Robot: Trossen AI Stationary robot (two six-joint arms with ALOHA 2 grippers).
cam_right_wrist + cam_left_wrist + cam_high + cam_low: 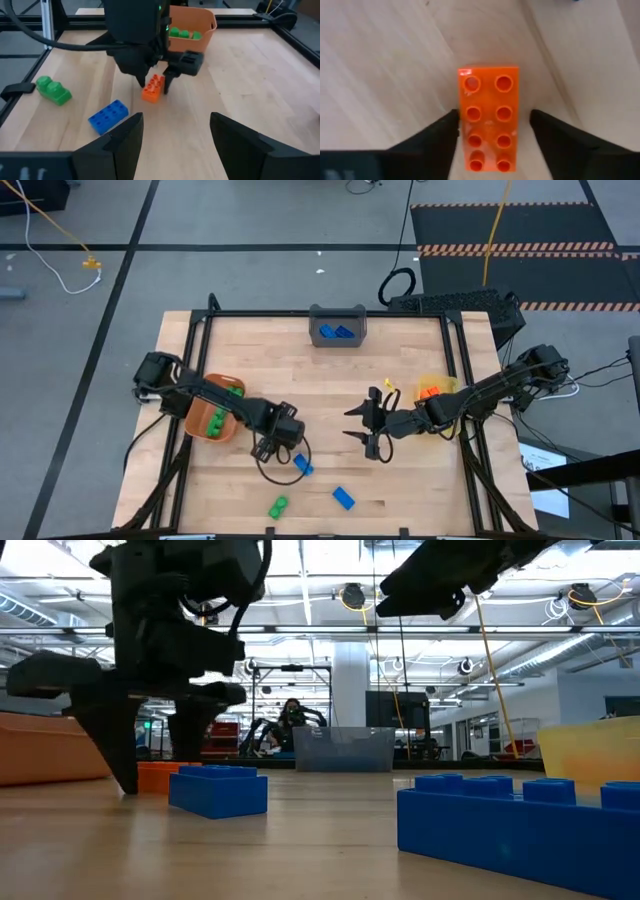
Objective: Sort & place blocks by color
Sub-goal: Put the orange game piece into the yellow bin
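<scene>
The left gripper (pixel 155 82) is reaching down to the worktop (pixel 330 380), its jaws standing open on either side of an orange block (pixel 488 120) without visibly pressing it. That eight-studded brick is lying flat, studs up, near the orange bin (pixel 215 420) holding green blocks (pixel 182 34). The right gripper (pixel 362 425) is hovering mid-worktop, jaws parted and holding nothing.

No text, label, brand, number or sign can be read in any view, neither on the blocks (pixel 153 89), the bins (pixel 194 22), the arms nor the worktop (pixel 330 390).
</scene>
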